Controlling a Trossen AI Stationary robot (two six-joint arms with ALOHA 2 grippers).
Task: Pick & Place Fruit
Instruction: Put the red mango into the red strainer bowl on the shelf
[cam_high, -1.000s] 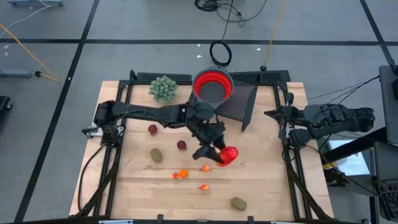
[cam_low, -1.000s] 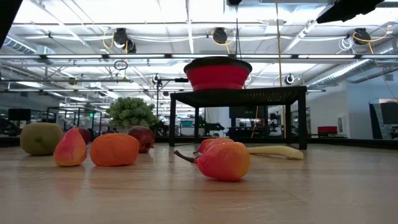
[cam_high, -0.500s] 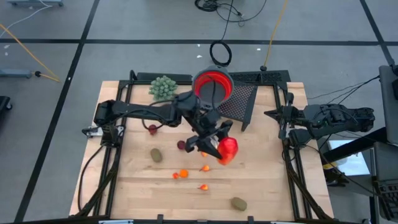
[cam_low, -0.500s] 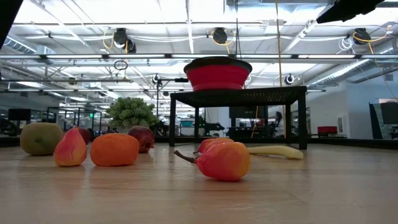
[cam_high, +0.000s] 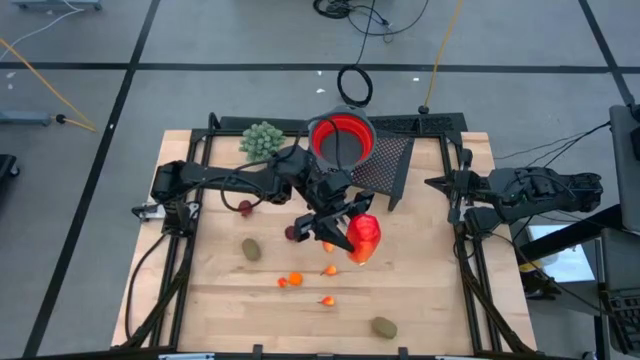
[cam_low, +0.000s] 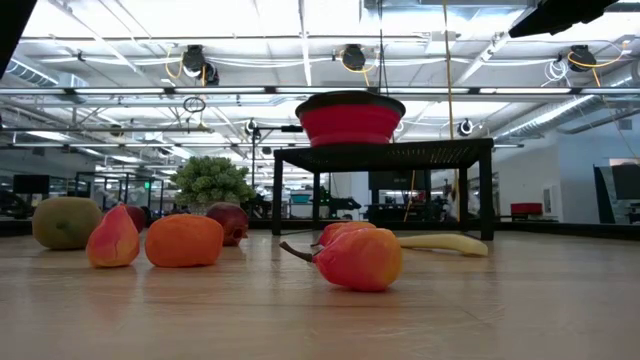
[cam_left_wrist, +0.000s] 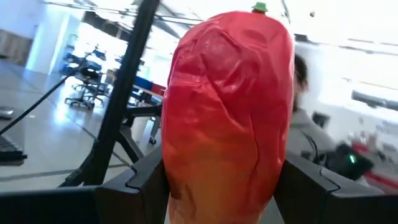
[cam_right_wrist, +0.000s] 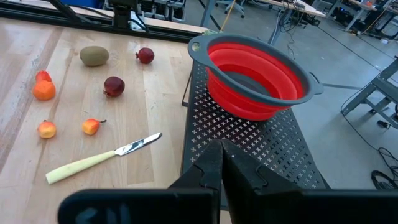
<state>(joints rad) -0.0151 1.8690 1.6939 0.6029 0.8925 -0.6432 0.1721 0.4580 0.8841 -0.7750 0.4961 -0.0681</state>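
Observation:
My left gripper (cam_high: 345, 232) is above the table's middle, shut on the red-orange oblong fruit (cam_high: 363, 238), which fills the left wrist view (cam_left_wrist: 227, 112). Below it on the table lie a dark red ball (cam_high: 291, 233), a second one (cam_high: 245, 208), two brownish-green ovals (cam_high: 251, 249) (cam_high: 384, 326) and small orange bits (cam_high: 292, 280). The red bowl (cam_high: 342, 140) stands on a black mesh rack (cam_high: 385, 165) at the far edge. My right gripper (cam_right_wrist: 221, 152) waits shut at the right edge. My left gripper pinches the oblong fruit between its two fingers (cam_left_wrist: 146, 177), one on each flank near the orange-yellow end (cam_left_wrist: 205, 186). The red end with the green tip (cam_left_wrist: 259, 7) points away beyond the fingers. The fruit is lifted clear of the table.
A pale green knobbly bunch (cam_high: 262, 141) sits left of the bowl. A yellow-handled knife (cam_right_wrist: 102, 158) lies on the wood near the rack. Black frame rails run along the table's left and right sides. Bare wood shows along the near edge.
My left gripper has risen from the table with the oblong fruit in its hold and has moved a little toward the far edge and the bowl, tipping as it went. The fruit is now lifted clear. The other pieces have stayed where they were.

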